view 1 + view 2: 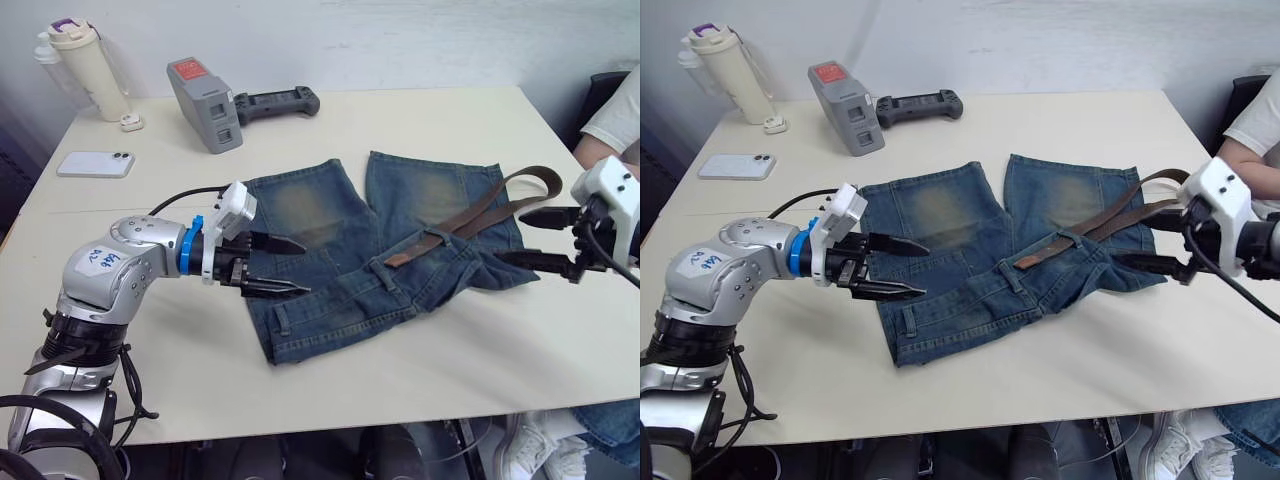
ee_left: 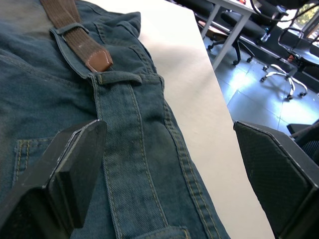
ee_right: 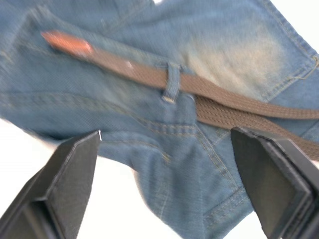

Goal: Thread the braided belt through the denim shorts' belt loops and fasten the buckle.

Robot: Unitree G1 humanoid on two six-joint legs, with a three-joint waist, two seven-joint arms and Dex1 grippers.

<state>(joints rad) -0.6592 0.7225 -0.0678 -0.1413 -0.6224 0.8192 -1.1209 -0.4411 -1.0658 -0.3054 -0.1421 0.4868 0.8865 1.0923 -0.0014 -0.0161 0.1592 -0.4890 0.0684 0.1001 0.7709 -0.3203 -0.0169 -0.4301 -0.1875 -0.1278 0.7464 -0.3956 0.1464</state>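
One belt loop (image 3: 172, 81) holds braided belt (image 1: 470, 220) — both grippers (L (image 1: 278, 266), R (image 1: 535, 238)) open.

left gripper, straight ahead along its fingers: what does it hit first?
Most likely the denim shorts. The left gripper is open, fingers aimed along the waistband toward the braided belt tip beside a belt loop. Height above the cloth is unclear.

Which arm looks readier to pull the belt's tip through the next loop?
Probably the left. The left gripper hovers open over the waistband, facing the braided belt tip beside the next belt loop. The right gripper, also open, sits near the belt's trailing length.
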